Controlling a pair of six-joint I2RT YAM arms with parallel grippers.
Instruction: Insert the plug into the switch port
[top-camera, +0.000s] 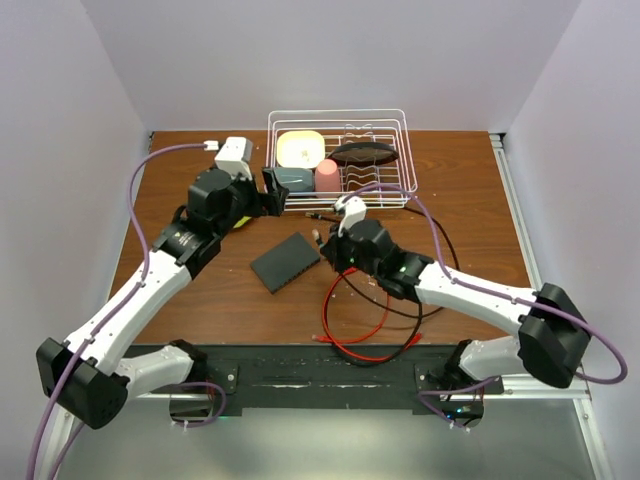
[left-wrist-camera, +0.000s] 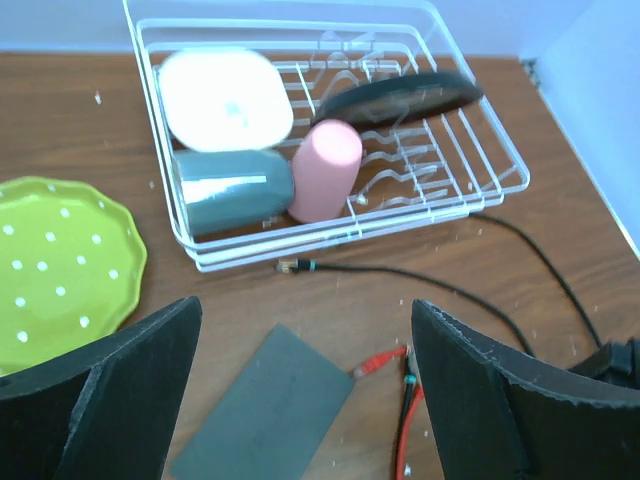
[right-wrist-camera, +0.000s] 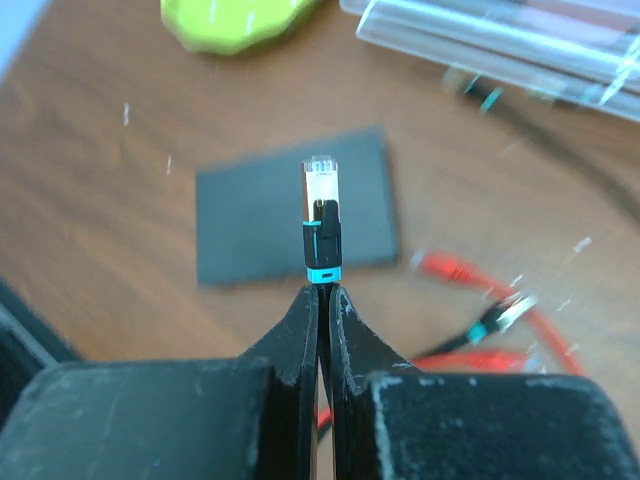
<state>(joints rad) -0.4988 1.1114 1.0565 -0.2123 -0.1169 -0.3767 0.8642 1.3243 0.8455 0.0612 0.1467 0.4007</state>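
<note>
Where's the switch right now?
Top view: the switch lies flat mid-table, just left of the right gripper, on the near side of the dish rack.

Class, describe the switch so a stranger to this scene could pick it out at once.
Start at the brown wooden table and find the white wire rack at its far side. Just nearer than the rack, left of the red cable, lies the switch. It is the only flat, matte-black rectangular box there.

The left gripper (left-wrist-camera: 305, 335), fingers spread wide, hangs above the switch (left-wrist-camera: 265, 410), with a green dotted plate (left-wrist-camera: 60, 265) alongside and a wire rack (left-wrist-camera: 400, 213) of dishes beyond.
</note>
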